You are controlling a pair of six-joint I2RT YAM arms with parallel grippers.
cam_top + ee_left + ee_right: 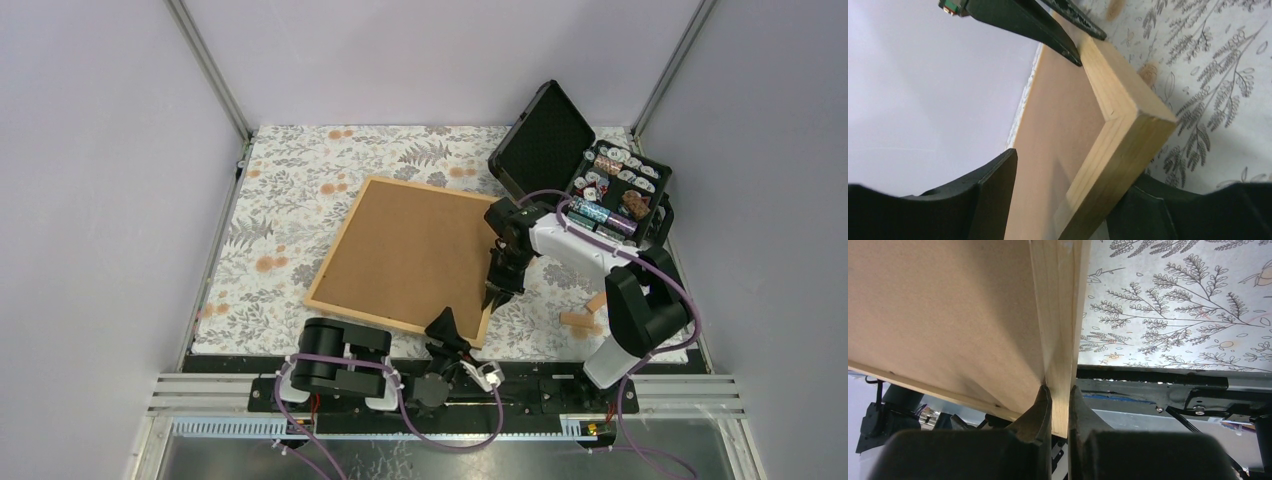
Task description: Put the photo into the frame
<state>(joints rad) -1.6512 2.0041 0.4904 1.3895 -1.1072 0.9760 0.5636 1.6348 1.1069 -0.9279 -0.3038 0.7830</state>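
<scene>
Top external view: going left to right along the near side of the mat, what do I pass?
The frame → left gripper at its near-right corner → right gripper pinching its right rail → small wooden pieces.

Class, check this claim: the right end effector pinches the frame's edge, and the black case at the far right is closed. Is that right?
Not quite. The right end effector does pinch the frame, but the black case stands wide open, as the top external view shows.
</scene>
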